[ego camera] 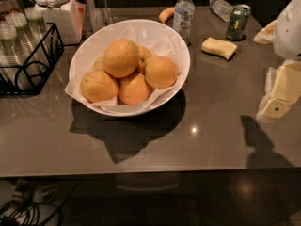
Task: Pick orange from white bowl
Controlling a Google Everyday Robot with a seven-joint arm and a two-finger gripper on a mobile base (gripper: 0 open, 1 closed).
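Right of the white bowl (pixel 184 55), the hand (pixel 278 97)

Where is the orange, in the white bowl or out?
In: the orange lies topmost inside the white bowl; the gripper is apart, at right.

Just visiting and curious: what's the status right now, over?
Gripper at right edge, apart from white bowl. Orange atop pile, untouched. Water bottle close behind bowl.

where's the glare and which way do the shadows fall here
Camera view: a small glare spot on the table, in front of the white bowl; the bowl's shadow falls toward the camera, so light comes from behind; the tool at the right edge also throws a shadow forward.
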